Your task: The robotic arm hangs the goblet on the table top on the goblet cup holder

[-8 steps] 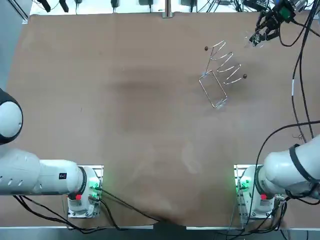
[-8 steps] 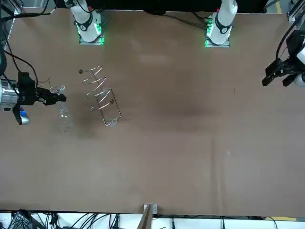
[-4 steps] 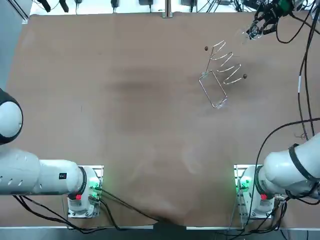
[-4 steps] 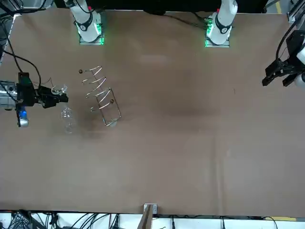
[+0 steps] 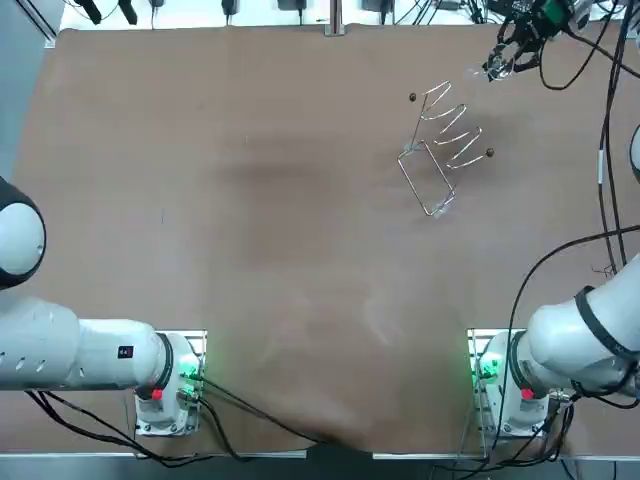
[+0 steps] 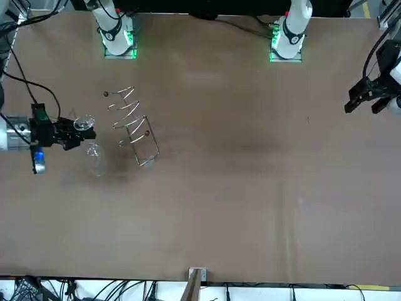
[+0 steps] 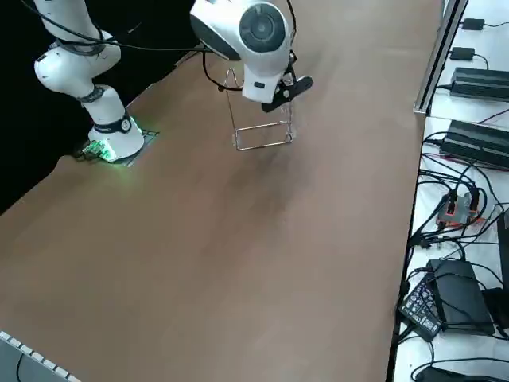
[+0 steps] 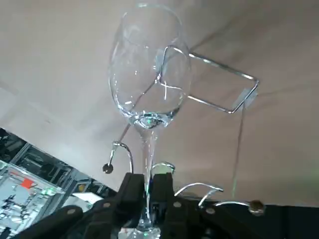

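Brown desk (image 5: 250, 200) carries only wire holder (image 8: 224, 67), near its far right corner | end effector (image 8: 148, 186) clenched on stem of goblet (image 8: 149, 74), close to the foot; goblet in air beside holder | advice: line stem with gap between two prongs, slide in slowly, release only once foot rests on them

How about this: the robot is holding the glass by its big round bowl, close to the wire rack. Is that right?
Not quite. The right gripper is shut on the thin stem of the goblet, not its bowl, close to the wire goblet holder. The right wrist view shows it.
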